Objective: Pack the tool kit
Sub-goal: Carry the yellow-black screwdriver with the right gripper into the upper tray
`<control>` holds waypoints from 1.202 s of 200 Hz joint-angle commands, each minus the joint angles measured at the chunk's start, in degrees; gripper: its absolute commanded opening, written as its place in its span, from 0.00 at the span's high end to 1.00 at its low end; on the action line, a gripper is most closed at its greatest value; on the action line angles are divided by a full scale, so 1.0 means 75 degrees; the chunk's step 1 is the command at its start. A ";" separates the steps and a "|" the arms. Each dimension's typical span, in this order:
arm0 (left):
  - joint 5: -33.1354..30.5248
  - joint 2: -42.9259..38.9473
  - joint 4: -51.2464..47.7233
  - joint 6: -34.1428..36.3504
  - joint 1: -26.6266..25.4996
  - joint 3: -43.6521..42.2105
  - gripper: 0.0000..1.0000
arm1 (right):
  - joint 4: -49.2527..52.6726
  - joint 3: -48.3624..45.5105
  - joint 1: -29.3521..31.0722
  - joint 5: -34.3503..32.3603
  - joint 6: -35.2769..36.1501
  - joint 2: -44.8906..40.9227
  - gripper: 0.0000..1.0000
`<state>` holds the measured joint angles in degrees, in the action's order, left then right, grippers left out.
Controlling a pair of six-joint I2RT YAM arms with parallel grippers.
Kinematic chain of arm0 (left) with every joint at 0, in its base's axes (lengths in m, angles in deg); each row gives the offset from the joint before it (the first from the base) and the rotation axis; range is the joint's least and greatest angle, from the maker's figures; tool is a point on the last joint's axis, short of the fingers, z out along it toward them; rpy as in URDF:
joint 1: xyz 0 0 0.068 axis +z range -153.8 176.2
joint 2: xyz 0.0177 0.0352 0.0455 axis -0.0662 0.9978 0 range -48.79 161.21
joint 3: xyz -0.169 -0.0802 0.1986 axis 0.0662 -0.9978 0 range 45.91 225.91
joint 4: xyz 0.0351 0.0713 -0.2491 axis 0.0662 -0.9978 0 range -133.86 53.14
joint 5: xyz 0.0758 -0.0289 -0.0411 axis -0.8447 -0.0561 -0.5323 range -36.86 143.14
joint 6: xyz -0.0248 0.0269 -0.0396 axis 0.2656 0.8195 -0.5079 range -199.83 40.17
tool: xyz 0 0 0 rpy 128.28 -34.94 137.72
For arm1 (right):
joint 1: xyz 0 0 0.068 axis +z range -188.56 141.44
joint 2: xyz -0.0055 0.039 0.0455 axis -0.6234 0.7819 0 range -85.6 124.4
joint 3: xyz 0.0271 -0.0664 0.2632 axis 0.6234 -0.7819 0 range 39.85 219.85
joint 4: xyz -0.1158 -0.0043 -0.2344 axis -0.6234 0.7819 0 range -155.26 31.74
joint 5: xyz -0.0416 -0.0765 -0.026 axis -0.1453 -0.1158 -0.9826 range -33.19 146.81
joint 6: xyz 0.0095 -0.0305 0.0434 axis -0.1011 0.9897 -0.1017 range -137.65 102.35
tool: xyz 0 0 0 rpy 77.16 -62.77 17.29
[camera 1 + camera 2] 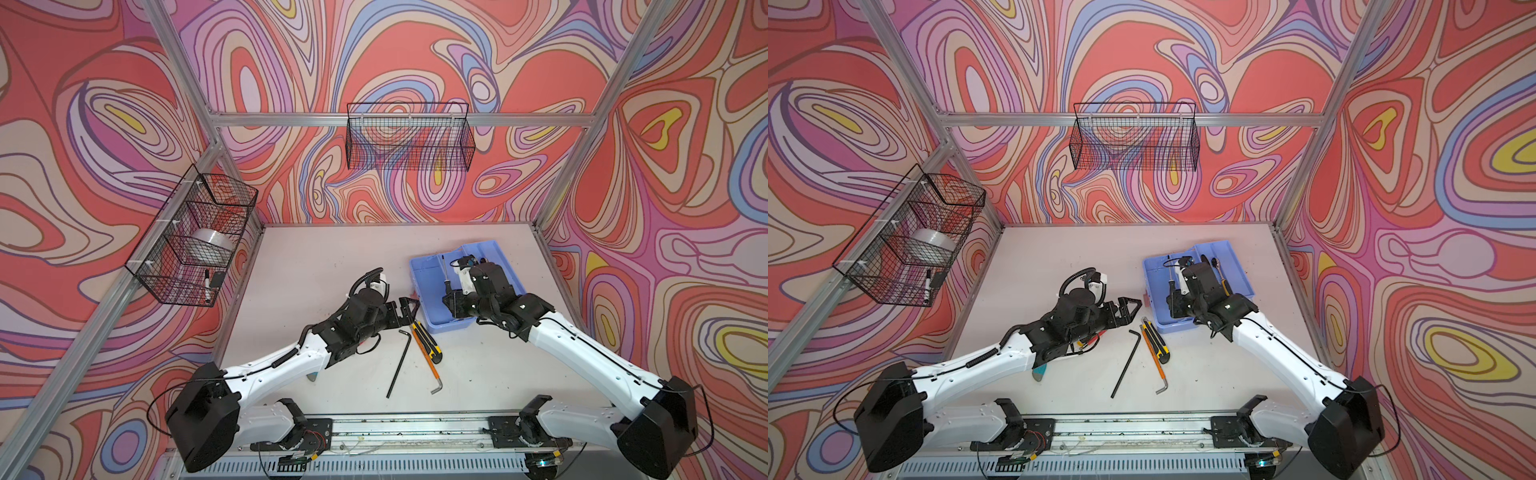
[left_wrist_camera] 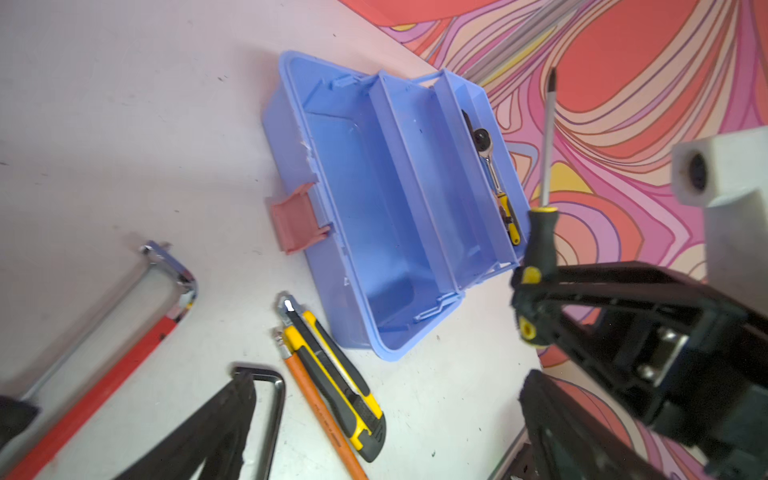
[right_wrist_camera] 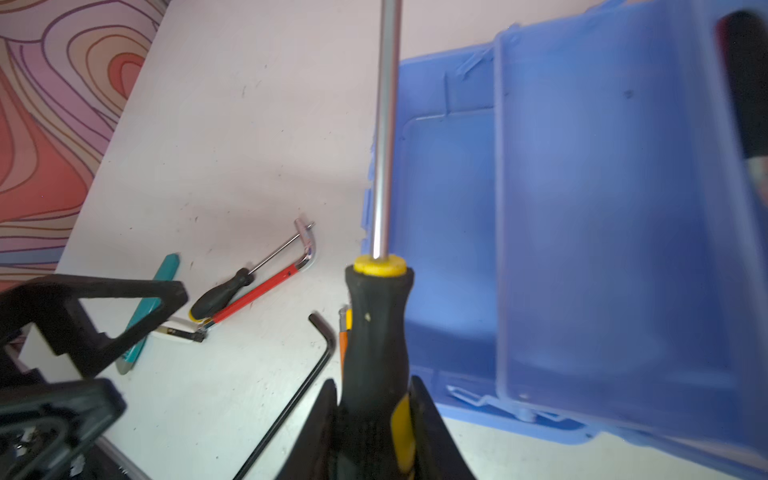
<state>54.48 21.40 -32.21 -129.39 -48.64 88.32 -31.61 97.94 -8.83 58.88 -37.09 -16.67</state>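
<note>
Cluttered counter [image 1: 324, 257]: your right tool [image 3: 374, 419] clamped the screwdriver [image 3: 376, 332] at the toolbox [image 2: 361, 199]; left tool [image 1: 1130, 309] gaped empty. Stowing probably needed lowering it in.

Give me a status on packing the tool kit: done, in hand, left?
Done: a ratchet lies in the open toolbox. In hand: right gripper is shut on a screwdriver by the box; left gripper is open, empty. Left: utility knife, black hex key, orange hex key, hacksaw, small screwdriver and a teal tool on the table.
</note>
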 commanded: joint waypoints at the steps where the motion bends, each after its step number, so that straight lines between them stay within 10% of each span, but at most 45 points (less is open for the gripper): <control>1: -0.0518 -0.0423 -0.1489 0.0442 0.0422 -0.0089 0.00 | 0.1102 0.0625 -0.0459 -0.0876 0.1251 0.0237 0.99; 86: -0.1582 -0.1391 -0.3589 0.1570 0.1163 -0.0196 0.00 | 0.1467 0.1922 -0.2300 -0.2219 0.2883 0.1700 1.00; 240: -0.1137 -0.0741 -0.3984 0.2171 0.1678 -0.0135 0.00 | 0.0628 0.1445 -0.3130 -0.2482 0.4498 0.2471 1.00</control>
<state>44.86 15.11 -60.71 -114.07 -36.51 86.46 -23.80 109.98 -31.58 39.69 -5.84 1.29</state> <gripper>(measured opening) 0.996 0.259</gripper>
